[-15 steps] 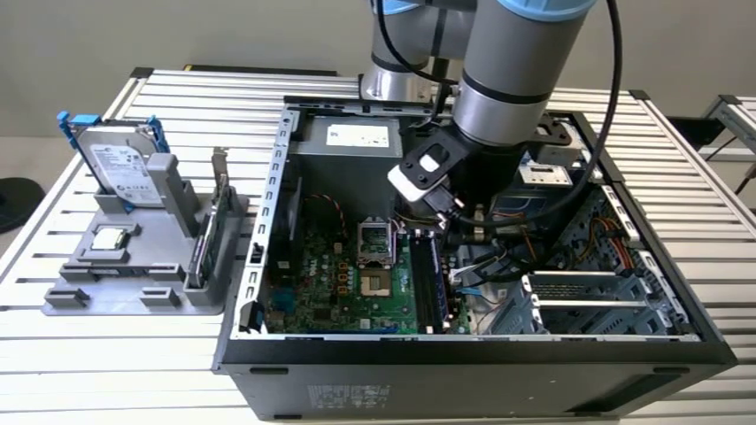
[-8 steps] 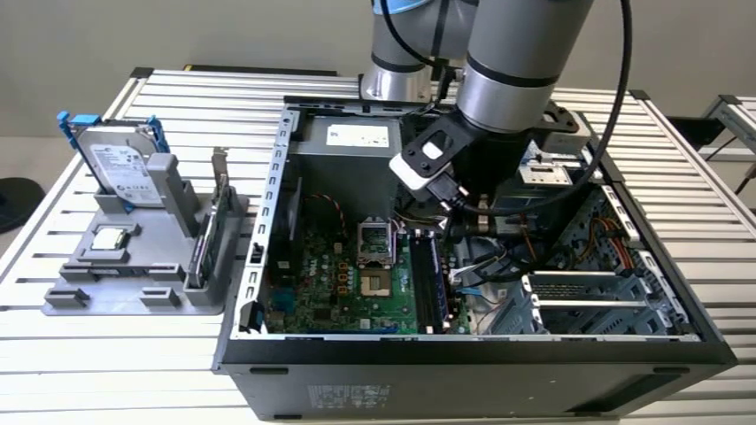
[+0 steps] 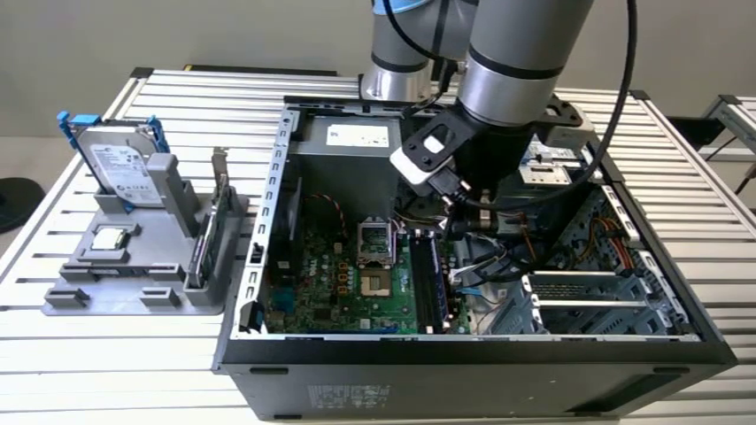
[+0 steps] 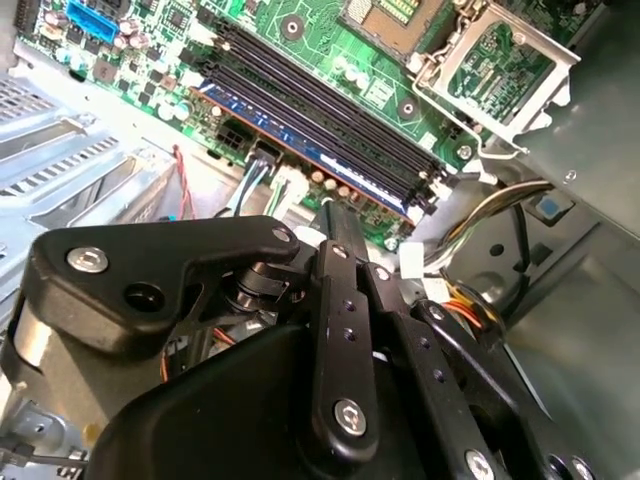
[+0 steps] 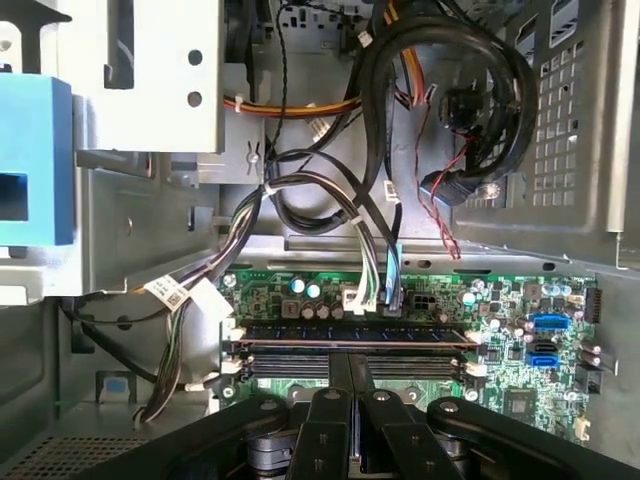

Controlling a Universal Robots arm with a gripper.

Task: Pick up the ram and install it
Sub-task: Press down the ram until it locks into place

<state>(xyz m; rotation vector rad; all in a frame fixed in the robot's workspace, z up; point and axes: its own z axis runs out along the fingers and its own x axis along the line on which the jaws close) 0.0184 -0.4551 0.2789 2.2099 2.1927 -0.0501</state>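
open desktop computer case (image 3: 473,359) lying on a slatted metal table (image 3: 71,372). robot arm (image 3: 508,62) reaching down into the case from above, wrist over the half toward the exterior view's right.

ram (image 5: 300,343) down in the outermost memory slot on the green motherboard (image 3: 343,283), on the side nearest the cable bundle (image 5: 330,200). seen edge-on in the first wrist view as a thin line across the slot bank. in the second wrist view ram (image 4: 300,140) showing a blue label along its face and a brownish top edge, lying level with the slot. empty black memory slots (image 4: 330,110) running parallel just beside it, toward the processor socket (image 4: 500,60), which sits open with its metal plate raised.

gripper (image 5: 350,365) directly over the slot bank, about midway along the ram's length. fingers (image 5: 335,400) pressed together side by side, nothing visible between them. in the second wrist view gripper (image 4: 338,210) with its tips right at the ram's edge; cannot tell whether touching or just short of it.

grey parts fixture (image 3: 119,297) on the table at the exterior view's left, well apart from the gripper. hard drive (image 3: 119,168) with blue bracket standing upright in it; small square processor chip (image 3: 112,237) lying flat in a recess in front of the drive.

blue connectors (image 5: 545,322) at one end of the motherboard in the first wrist view.
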